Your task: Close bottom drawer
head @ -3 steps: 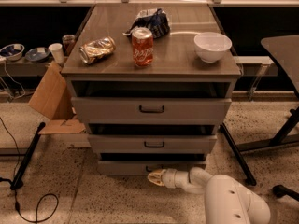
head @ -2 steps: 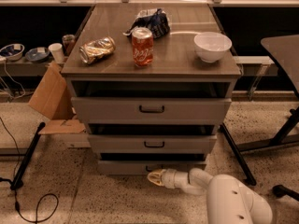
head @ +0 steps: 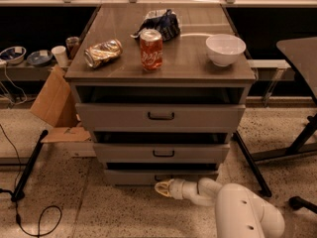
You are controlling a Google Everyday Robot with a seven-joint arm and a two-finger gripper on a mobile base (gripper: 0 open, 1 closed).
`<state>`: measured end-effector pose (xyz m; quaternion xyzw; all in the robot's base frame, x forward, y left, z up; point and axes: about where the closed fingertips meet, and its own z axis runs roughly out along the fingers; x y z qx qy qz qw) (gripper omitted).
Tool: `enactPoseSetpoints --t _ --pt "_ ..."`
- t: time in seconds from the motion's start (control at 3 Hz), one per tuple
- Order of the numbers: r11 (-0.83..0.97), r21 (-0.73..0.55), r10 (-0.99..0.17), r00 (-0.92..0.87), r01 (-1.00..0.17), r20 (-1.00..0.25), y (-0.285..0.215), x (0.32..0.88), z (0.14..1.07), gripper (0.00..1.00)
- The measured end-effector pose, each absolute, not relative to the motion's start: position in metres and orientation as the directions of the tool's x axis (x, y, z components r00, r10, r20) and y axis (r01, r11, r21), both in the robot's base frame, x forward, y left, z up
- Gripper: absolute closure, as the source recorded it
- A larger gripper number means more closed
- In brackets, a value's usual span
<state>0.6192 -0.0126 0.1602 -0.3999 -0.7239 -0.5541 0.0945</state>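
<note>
Saw bottom drawer (head: 129, 176) lowest of three, under middle drawer (head: 124, 152), dark gap above its front; found hand (head: 161, 187) near floor (head: 99, 207), just before drawer's centre; could not tell hand apart or together

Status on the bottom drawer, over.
Gripper low near the floor, right at the bottom drawer front, by its centre handle. Drawer looks slightly open, dark gap above. Nothing seen between gripper and front.
</note>
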Motion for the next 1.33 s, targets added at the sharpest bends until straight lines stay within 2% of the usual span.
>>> enactPoseSetpoints --t 0.33,1.33 --pt "0.073 0.701 0.445 -0.652 0.709 0.614 -0.005 0.614 0.155 1.0" --pt "0.121 0.716 0.431 -0.687 0.687 0.586 -0.03 0.591 0.149 1.0"
